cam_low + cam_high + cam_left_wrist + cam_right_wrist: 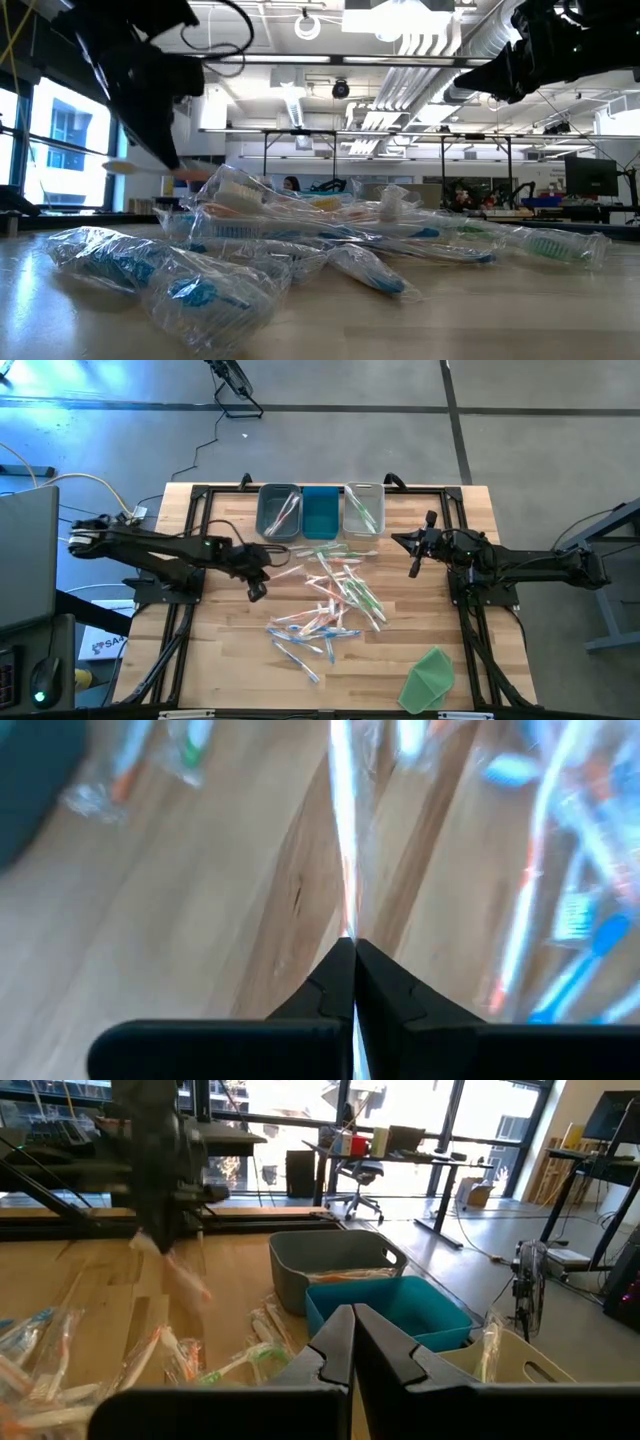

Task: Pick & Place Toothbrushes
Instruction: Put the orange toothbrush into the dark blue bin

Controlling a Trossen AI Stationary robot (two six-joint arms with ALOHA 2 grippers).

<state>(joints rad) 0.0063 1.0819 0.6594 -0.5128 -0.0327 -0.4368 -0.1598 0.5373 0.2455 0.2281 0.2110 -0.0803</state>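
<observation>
I am working at a wooden table [220, 650] with my left gripper [256, 590] out over its middle-left part, just left of the heap of toothbrushes [325, 600]. My left fingers [335, 990] are pressing tightly together, and a thin clear wrapper with an orange streak [345, 850] is running straight out from between their tips, so I am clenching one wrapped toothbrush by its end. In the low view that brush [150, 168] is hanging off the table, pale and blurred under my dark left arm.

The rest of the toothbrushes are lying loose in crinkled clear wrappers across the table's middle, blue ones nearer the near edge, pink and green ones farther back.

Along the far edge three bins are sitting side by side: a grey bin [279, 511] on the left holding a few brushes, a teal bin [320, 512] in the middle, and a pale bin [364, 508] on the right with a green brush in it.

My right gripper [415, 565] is waiting in the air at the right side of the table, right of the pile, its fingers [345, 1345] closed together on nothing.

A green cloth-like sheet [430, 678] is lying at the near right corner.
</observation>
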